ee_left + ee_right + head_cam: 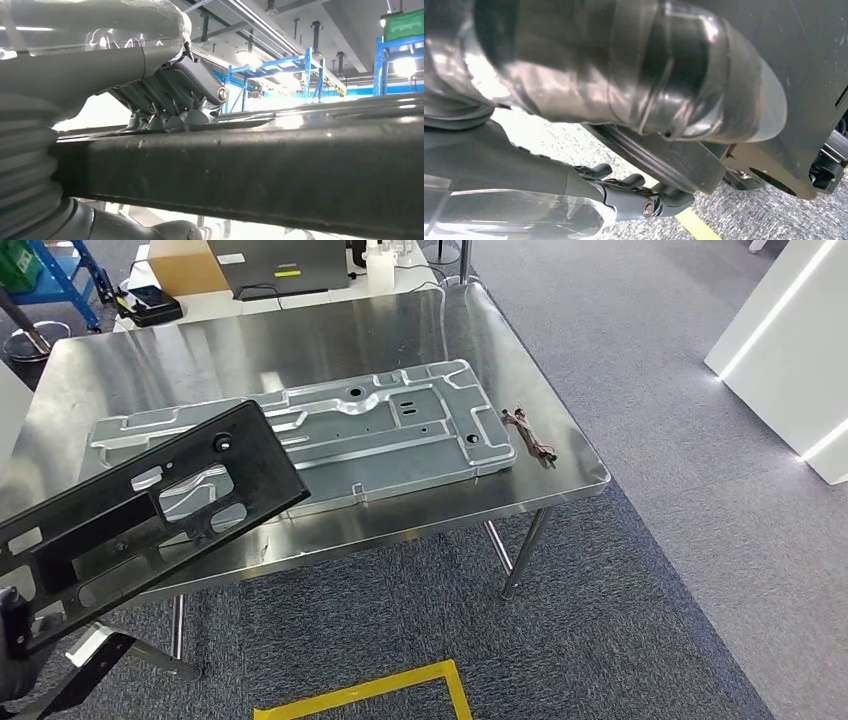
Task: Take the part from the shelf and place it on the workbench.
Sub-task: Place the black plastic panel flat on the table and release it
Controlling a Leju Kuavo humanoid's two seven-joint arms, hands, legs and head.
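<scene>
The black part [150, 515] is a long, flat, matte frame with rectangular cut-outs and a small round hole near its far end. It is in the air at about 8 o'clock in the head view, tilted, its far end over the near left edge of the worktop [330, 335] and its near end cut off by the picture's left edge. Through its openings the metal below shows.

In the left wrist view the left hand [172, 102] grasps the part: dark fingers [165, 120] press along one face of its thick, slightly scuffed black edge and the grey thumb [165, 231] lies on the other face. The hand's cover is wrapped in clear film.

In the right wrist view the right hand [634, 197] hangs over grey carpet [764, 215] and a yellow tape line [696, 225], its dark fingers partly curled; whether it is clenched I cannot tell.

On the brushed steel worktop lies a large pressed aluminium plate [370, 430] with ribs, holes and raised borders, partly hidden by the part. At 3 o'clock of the plate lies a small brown cord [528, 435]. Beyond, at 12 o'clock, a grey laptop [285, 265] and a white bottle [380, 265] stand on another table, cut off.
</scene>
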